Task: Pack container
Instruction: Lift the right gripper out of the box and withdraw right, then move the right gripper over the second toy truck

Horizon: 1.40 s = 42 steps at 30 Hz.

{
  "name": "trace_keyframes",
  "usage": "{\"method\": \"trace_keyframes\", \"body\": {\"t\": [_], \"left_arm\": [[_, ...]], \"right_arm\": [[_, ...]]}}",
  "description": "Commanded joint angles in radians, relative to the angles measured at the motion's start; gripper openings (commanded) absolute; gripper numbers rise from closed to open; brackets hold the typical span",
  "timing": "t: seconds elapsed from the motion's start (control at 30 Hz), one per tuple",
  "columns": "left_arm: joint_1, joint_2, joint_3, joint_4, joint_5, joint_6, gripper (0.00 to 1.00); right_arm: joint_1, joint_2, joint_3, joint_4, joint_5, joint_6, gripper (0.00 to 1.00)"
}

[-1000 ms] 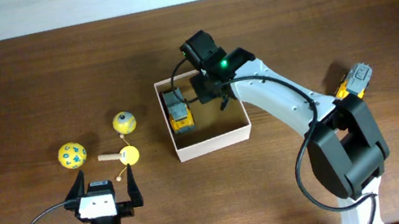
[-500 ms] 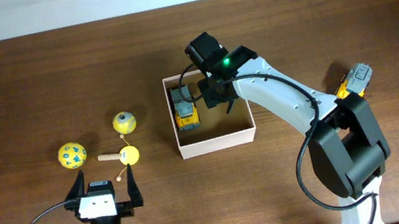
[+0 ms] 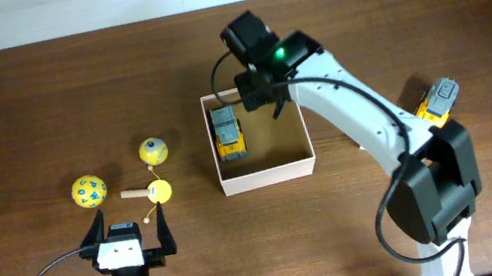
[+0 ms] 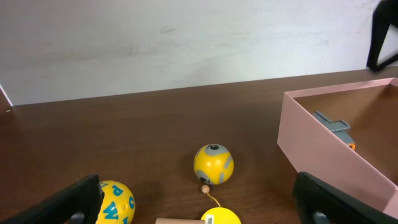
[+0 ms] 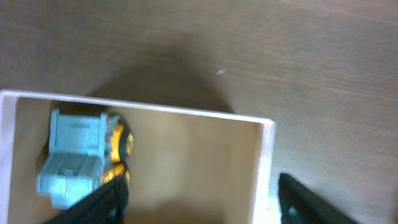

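Observation:
The container (image 3: 269, 175) is a white box with a tan inside, at the table's middle. A yellow and grey toy truck (image 3: 227, 133) lies in its left part. My right gripper (image 3: 258, 103) is open and empty, above the container's far edge. In the right wrist view its fingers (image 5: 205, 210) straddle the container's far right corner (image 5: 186, 112), with the truck (image 5: 81, 158) at the left. My left gripper (image 3: 131, 231) is open and empty at the front left. In the left wrist view its fingers (image 4: 199, 211) frame the yellow toys, with the container (image 4: 323, 149) at the right.
A yellow ball with blue letters (image 3: 88, 191) (image 4: 115, 202), a yellow and grey ball (image 3: 154, 151) (image 4: 213, 165) and a yellow rattle drum with a wooden stick (image 3: 160, 191) lie left of the container. A second toy truck (image 3: 438, 99) lies at the right.
The container has shifted a little to the right and straightened. My right gripper has risen straight up out of the container. The left arm has not moved.

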Motion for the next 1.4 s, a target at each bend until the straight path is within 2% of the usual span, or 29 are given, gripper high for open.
{"method": "trace_keyframes", "body": {"t": [0.0, 0.23, 0.43, 0.57, 0.7, 1.0, 1.37], "left_arm": [[-0.004, -0.010, -0.006, -0.002, -0.003, 0.005, 0.99], [-0.004, -0.010, -0.006, -0.002, -0.003, 0.005, 0.99], [-0.004, -0.010, -0.006, -0.002, -0.003, 0.005, 0.99], [-0.004, -0.010, -0.006, -0.002, -0.003, 0.005, 0.99], [-0.004, -0.010, -0.006, -0.002, -0.003, 0.005, 0.99], [-0.004, -0.010, -0.006, -0.002, -0.003, 0.005, 0.99], [-0.004, -0.010, -0.006, -0.002, -0.003, 0.005, 0.99]], "right_arm": [[-0.043, -0.064, 0.098, -0.077, 0.129, 0.061, 0.73], [-0.227, -0.079, 0.125, -0.262, 0.194, 0.258, 0.75], [-0.402, -0.079, 0.122, -0.414, 0.192, 0.362, 0.76], [-0.487, -0.079, 0.098, -0.456, 0.187, 0.405, 0.76], [-0.542, -0.079, 0.026, -0.441, 0.188, 0.465, 0.76], [-0.624, -0.079, -0.204, -0.253, 0.120, 0.475, 0.77], [-0.689, -0.079, -0.309, -0.097, 0.004, 0.357, 0.79]]}}
